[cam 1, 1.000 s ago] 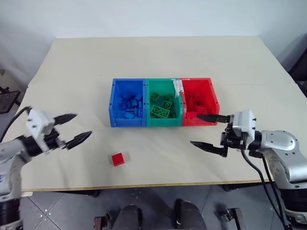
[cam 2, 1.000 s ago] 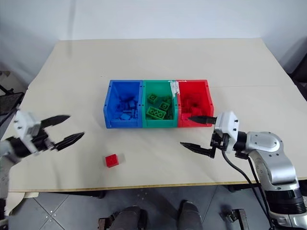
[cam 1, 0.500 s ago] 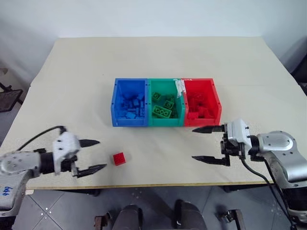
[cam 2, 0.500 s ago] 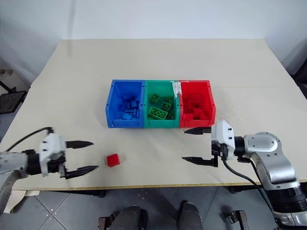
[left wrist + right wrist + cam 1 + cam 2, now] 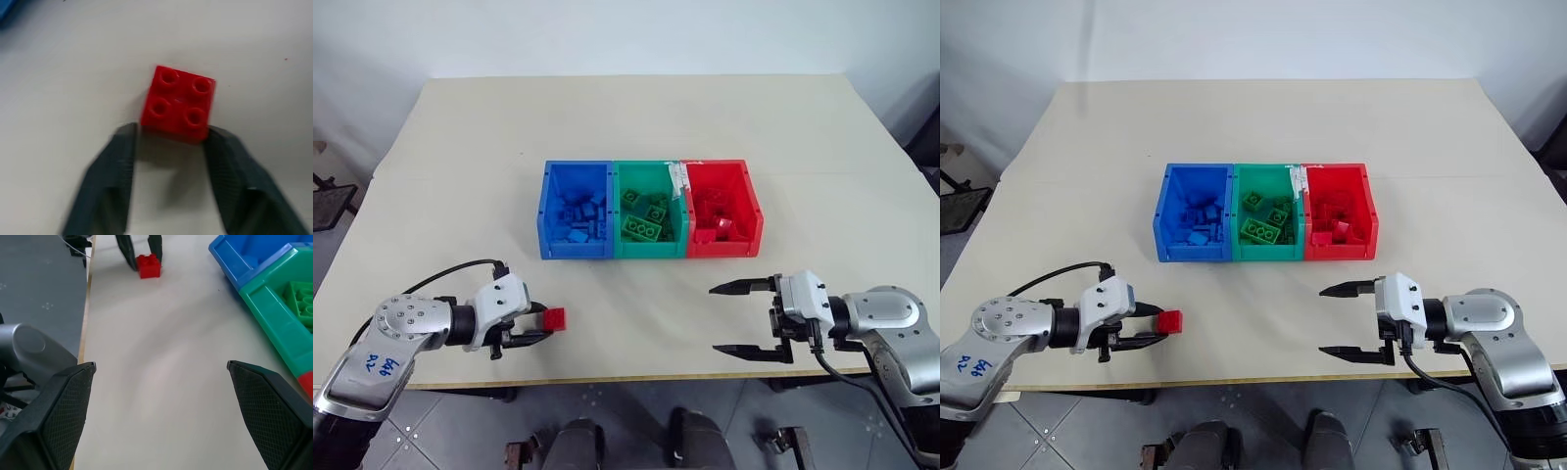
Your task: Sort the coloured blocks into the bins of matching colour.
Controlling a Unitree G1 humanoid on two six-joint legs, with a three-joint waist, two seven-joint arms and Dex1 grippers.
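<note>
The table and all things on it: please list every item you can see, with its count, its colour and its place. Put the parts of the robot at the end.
table: one, beige, under everything.
bins: three joined in a row, blue, green, red from the robot's left to right, at the table's middle; white tape on the green-red rim.
blue blocks: several, in the blue bin.
green blocks: several, in the green bin.
red blocks: several, in the red bin.
loose red block: one, on the table near the front edge, on the robot's left.
left gripper: black fingers at both sides of the loose red block, tips at its near corners.
right gripper: black fingers wide open, empty, in front of the red bin.
</note>
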